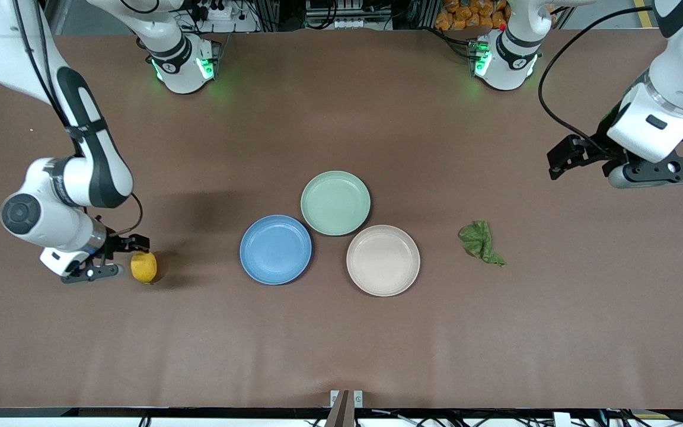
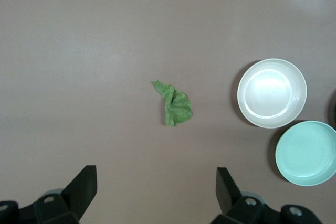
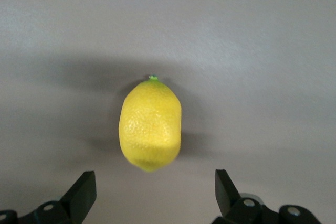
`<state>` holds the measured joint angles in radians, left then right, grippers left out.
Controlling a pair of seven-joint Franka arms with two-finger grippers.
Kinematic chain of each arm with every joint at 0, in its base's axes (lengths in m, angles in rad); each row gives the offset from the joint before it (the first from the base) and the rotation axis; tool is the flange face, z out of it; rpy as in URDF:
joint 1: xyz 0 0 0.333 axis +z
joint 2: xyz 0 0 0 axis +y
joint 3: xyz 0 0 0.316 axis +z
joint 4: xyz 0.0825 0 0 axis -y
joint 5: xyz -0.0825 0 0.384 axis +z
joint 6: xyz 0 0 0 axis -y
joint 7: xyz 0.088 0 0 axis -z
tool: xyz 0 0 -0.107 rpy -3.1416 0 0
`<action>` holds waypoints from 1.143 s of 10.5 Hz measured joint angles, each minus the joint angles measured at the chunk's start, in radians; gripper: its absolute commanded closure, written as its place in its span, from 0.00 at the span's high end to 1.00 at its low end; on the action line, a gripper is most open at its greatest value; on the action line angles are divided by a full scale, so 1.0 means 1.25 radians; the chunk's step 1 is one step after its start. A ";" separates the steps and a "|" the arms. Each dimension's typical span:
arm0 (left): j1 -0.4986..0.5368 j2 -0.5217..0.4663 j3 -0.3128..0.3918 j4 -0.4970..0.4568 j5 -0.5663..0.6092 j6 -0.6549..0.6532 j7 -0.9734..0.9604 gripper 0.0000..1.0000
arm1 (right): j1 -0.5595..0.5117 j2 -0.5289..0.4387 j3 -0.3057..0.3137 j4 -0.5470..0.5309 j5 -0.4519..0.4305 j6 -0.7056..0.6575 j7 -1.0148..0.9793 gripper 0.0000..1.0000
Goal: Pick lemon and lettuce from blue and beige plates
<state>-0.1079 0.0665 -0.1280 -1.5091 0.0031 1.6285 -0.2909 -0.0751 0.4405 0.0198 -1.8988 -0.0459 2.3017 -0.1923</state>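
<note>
Lemon [image 1: 143,267] lying on bare surface [image 1: 341,332] toward right arm's end, well apart from blue plate [image 1: 275,249]. Right gripper [image 1: 117,256] moving just above lemon, jaws spread, nothing pinched. Lettuce [image 1: 480,241] lying on surface toward left arm's end, near beige plate [image 1: 383,260]; both plates empty, mint plate [image 1: 335,203] too. Left gripper [image 1: 578,155] waiting high near surface's edge, jaws spread. Judgement: release step finishing; right gripper should be lifting straight up, avoiding nudging lemon, which could be rolling.
</note>
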 measured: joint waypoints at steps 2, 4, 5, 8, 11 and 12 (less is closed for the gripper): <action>0.000 -0.008 0.000 -0.012 0.000 0.003 0.000 1.00 | -0.002 -0.074 0.001 -0.085 0.000 0.000 -0.003 1.00; 0.000 -0.009 0.001 -0.012 0.000 0.004 0.022 1.00 | 0.003 -0.166 0.008 -0.184 0.000 0.002 -0.005 1.00; 0.001 -0.010 0.001 -0.012 0.000 0.005 0.038 1.00 | 0.006 -0.208 0.010 -0.215 0.000 -0.006 -0.005 1.00; 0.001 -0.012 0.002 -0.011 0.000 0.005 0.047 1.00 | 0.007 -0.308 0.008 -0.236 0.000 -0.060 -0.005 1.00; 0.001 -0.012 0.002 -0.011 0.000 0.005 0.047 1.00 | 0.004 -0.365 0.005 -0.203 0.000 -0.075 -0.005 1.00; 0.001 -0.012 0.002 -0.011 0.000 0.005 0.047 1.00 | 0.004 -0.370 0.002 -0.165 0.000 -0.112 -0.004 1.00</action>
<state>-0.1065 0.0510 -0.1254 -1.5235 0.0027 1.6349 -0.2323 -0.0703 -0.0219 0.0221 -2.1052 -0.0459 2.1621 -0.1977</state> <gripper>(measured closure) 0.000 0.000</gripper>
